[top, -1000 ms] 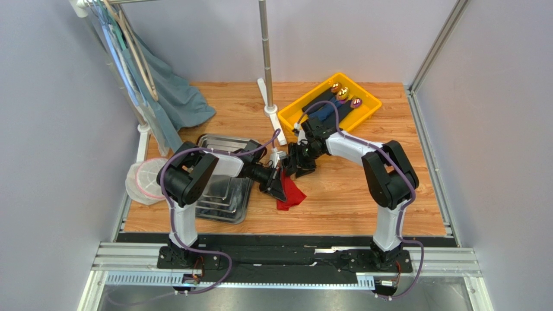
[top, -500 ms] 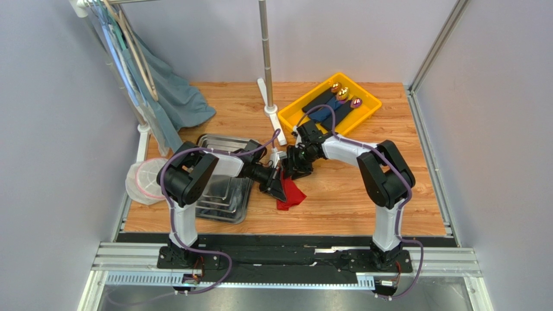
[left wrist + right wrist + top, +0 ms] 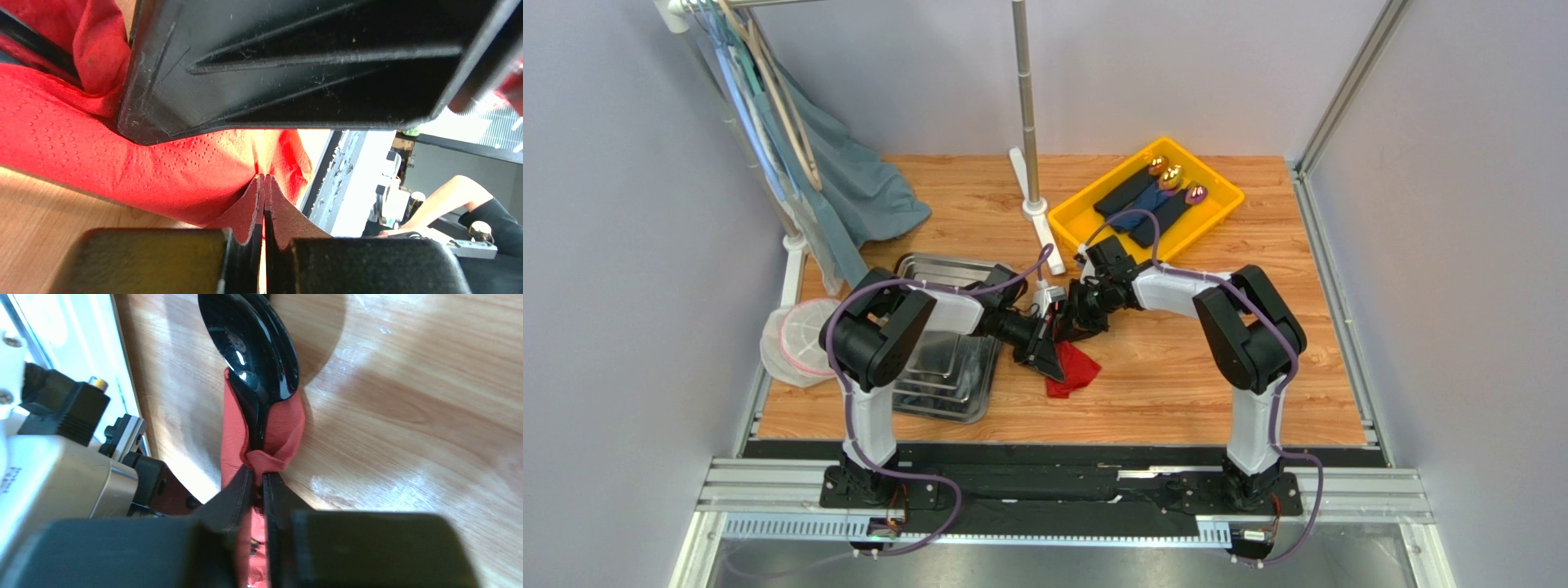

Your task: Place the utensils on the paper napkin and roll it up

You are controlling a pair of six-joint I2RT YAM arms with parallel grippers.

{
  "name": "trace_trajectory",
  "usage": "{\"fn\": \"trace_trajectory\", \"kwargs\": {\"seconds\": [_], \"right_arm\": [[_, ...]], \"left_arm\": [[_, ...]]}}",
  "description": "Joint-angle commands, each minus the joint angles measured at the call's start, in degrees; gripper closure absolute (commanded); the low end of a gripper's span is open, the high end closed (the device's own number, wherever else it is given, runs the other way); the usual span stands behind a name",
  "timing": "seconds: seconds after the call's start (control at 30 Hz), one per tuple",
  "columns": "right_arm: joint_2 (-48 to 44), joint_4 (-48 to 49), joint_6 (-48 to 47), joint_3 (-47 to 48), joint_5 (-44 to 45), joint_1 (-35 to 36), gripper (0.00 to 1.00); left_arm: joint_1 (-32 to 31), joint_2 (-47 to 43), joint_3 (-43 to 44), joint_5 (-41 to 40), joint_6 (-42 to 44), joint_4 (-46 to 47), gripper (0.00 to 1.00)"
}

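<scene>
Right wrist: napkin (image 3: 291,424) around spoon (image 3: 247,338)

Left gripper (image 3: 1053,358), right gripper (image 3: 1076,321) meet at red napkin (image 3: 1079,370) (yellow bin (image 3: 1065,224) behind).

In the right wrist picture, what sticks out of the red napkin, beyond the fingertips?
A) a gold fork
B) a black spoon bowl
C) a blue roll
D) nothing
B: the glossy bowl of the black spoon rises out of the red napkin, which the right hand pinches.
</scene>
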Motion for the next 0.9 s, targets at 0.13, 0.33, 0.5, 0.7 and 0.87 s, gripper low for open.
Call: {"fn": "trace_trajectory", "kwargs": {"seconds": [0.13,0.33,0.5,0.7,0.87], "right_arm": [[2.7,-1.68,-3.69,-3.04,2.53,-1.53,1.0],[-1.25,2.18,-4.58,-2.34,-3.8,-3.37,1.0],[-3.72,4.21,-4.31,-1.81,-7.49,-4.69,1.0],[-6.09,7.46,-2.82,-3.04,-10.13,-5.22,1.0],[-7.94,8.96,-2.2,-3.22,-11.63,-5.75,1.0]], "left_arm": [[0.29,1.18,-2.02,-7.12,1.84,-1.26,1.0],[0.91,-6.29,0.44,-7.04,-0.8,-1.95,0.81],[1.52,-15.07,3.87,-8.7,1.39,-8.54,0.64],[4.69,-23.08,5.37,-10.99,4.99,-17.76,0.5],[6.88,-30.27,5.89,-17.65,9.73,-21.03,0.34]]}}
